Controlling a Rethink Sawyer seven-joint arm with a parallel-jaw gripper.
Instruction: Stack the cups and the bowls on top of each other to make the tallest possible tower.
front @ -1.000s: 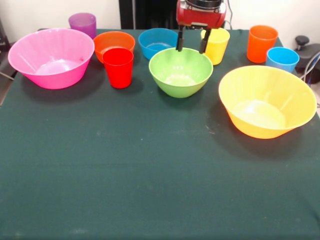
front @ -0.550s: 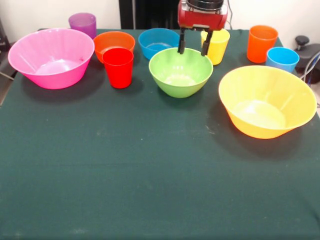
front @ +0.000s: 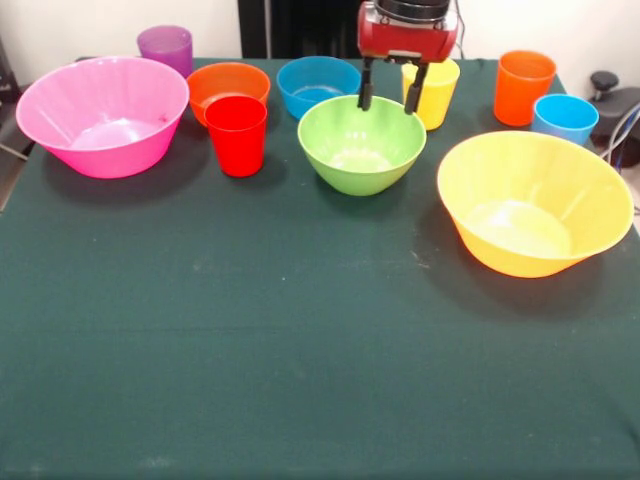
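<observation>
Front view: gripper (front: 389, 102) hangs at the back of the table with its two dark fingers (front: 366, 92) spread apart, nothing between them. Tips sit at the far rim of the lime green bowl (front: 361, 143); whether they touch the rim, cannot tell. Yellow cup (front: 434, 90) stands just behind and beside the gripper, partly hidden by it.

Nothing stacked yet, no tower. All pieces stand upright, open side up, separately on the green tablecloth (front: 300, 350):
- large pink bowl (front: 102, 115), far left
- purple cup (front: 166, 47), behind it
- small orange bowl (front: 228, 86) with the red cup (front: 237, 135) just in front
- small blue bowl (front: 318, 85), behind the green one
- orange cup (front: 524, 86) and light blue cup (front: 564, 118), near each other at right
- large yellow-orange bowl (front: 535, 203), nearest the camera, right

Handling, as a guess: glossy thin plastic, light, stiff, slippery, so likely to skid or tip if nudged. Best hold looks like a pinch across a rim wall, one finger inside and one outside. Cups are narrow enough to grip around the body.

No overhead view given.
</observation>
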